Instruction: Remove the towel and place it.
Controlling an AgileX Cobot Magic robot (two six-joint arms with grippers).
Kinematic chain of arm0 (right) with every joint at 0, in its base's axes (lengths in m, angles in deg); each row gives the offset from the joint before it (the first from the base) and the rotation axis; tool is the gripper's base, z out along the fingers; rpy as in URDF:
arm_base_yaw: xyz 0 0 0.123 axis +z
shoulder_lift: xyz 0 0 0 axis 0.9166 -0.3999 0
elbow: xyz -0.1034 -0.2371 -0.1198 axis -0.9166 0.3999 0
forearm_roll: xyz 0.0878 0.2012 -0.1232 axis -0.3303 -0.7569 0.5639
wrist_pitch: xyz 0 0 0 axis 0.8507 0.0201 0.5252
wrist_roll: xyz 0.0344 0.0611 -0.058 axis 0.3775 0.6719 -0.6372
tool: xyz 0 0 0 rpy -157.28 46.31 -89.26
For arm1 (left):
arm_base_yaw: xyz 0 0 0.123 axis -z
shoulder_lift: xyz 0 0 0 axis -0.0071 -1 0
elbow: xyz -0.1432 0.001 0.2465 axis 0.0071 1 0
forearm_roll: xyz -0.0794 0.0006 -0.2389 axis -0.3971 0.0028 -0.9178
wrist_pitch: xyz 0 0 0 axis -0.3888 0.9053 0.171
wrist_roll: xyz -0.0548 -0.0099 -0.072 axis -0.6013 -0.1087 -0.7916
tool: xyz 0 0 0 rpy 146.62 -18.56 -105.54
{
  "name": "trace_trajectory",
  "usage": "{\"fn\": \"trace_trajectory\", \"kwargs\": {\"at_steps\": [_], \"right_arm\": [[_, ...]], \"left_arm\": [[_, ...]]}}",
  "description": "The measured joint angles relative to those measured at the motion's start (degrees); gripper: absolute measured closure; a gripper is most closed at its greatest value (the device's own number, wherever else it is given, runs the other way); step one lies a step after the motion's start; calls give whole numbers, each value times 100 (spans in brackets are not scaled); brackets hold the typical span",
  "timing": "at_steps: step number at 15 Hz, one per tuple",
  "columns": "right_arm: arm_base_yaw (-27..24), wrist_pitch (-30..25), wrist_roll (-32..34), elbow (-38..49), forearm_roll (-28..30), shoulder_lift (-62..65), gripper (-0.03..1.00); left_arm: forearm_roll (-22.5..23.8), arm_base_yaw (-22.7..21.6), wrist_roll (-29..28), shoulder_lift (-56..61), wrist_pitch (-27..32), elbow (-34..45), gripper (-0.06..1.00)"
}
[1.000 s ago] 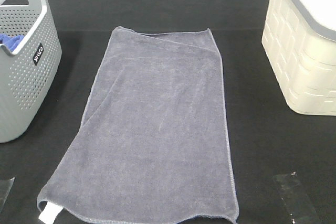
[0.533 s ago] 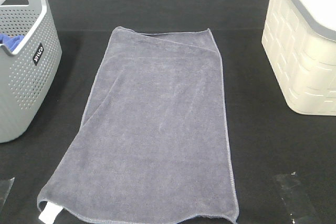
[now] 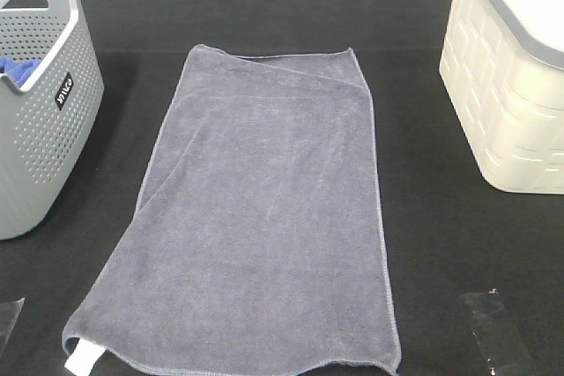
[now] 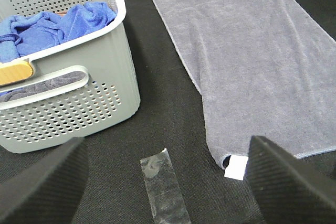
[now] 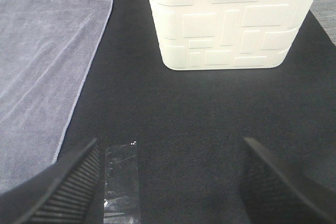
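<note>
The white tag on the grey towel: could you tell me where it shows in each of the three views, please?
Exterior high: white tag at the towel's near left corner, by the bottom edge.
Left wrist: tag at the towel's corner nearest the camera.
Right wrist: not in view; that corner is cut off.
Shared landmark: the towel's stitched hem.

Grey basket and cream bin flank the unobstructed towel.

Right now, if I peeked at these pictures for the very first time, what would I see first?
Your eye would land first on the big grey-blue towel, spread flat in the middle of the black table with a little white tag at its near left corner. Next come the grey basket on the left, with bright blue cloth inside, and the cream bin on the right.
</note>
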Motion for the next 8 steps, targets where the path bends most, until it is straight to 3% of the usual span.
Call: {"fn": "trace_trajectory", "kwargs": {"at_steps": [8], "right_arm": [[0,0,0,0,0,0,28]], "left_arm": [[0,0,0,0,0,0,16]]}}
